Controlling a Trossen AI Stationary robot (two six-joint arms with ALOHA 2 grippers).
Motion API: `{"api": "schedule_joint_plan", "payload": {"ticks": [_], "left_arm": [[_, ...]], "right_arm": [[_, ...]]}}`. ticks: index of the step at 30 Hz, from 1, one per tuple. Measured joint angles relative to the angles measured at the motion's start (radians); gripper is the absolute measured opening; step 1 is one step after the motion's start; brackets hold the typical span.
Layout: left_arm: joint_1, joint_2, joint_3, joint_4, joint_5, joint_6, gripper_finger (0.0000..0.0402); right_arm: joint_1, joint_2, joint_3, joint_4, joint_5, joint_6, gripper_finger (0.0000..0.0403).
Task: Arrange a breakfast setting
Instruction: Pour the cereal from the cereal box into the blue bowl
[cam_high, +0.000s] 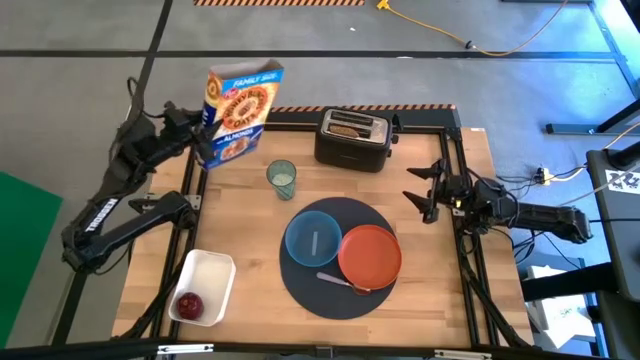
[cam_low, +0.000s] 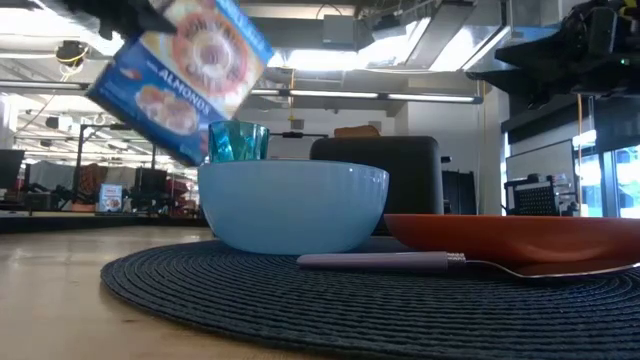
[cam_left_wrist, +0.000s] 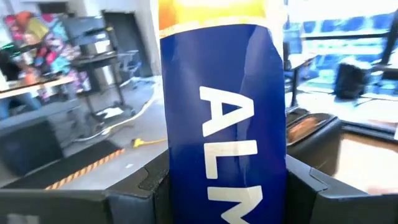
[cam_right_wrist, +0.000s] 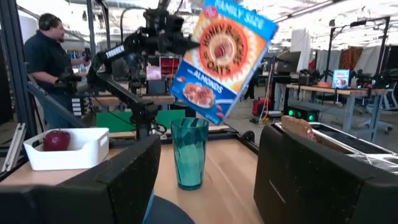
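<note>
- Wooden desk (cam_high: 420, 300) carries the round dark mat (cam_high: 300, 290) near its middle, with the black toaster (cam_high: 352, 138) at the far edge, a toast slice (cam_high: 347, 127) in its slot.
- Blue cereal box (cam_high: 238, 112) hangs tilted above the desk's far left, clamped in the left tool (cam_high: 200, 125).
- White tub (cam_high: 203, 285) at the near left holds the red apple (cam_high: 188, 305).
- Blue bowl (cam_high: 313, 240) and orange-red plate (cam_high: 370, 254) sit side by side on the mat.
- Right tool (cam_high: 425, 195) hovers at the right edge, fingers spread, holding nothing.
- Greenish glass (cam_high: 282, 178) stands between box and mat.
- Metal spoon (cam_high: 335, 280) lies on the mat, its bowl end at the plate's near rim.
</note>
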Motion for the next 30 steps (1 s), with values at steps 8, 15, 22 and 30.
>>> {"api": "schedule_joint_plan", "payload": {"ticks": [8, 15, 22, 30], "left_arm": [[-0.079, 0.006, 0.089, 0.014, 0.173, -0.071, 0.0187], [-0.187, 0.051, 0.091, 0.067, 0.278, -0.147, 0.0187], [-0.361, 0.150, 0.091, 0.223, 0.289, -0.160, 0.0187], [-0.499, 0.238, 0.091, 0.365, 0.253, -0.116, 0.0187]], "right_arm": [[0.000, 0.297, 0.114, 0.179, -0.043, -0.012, 0.0324], [0.000, 0.627, 0.254, 0.410, -0.119, -0.008, 0.0324], [0.000, 0.902, 0.417, 0.503, -0.183, -0.007, 0.0324], [0.000, 1.097, 0.607, 0.526, -0.242, -0.010, 0.0324]]}}
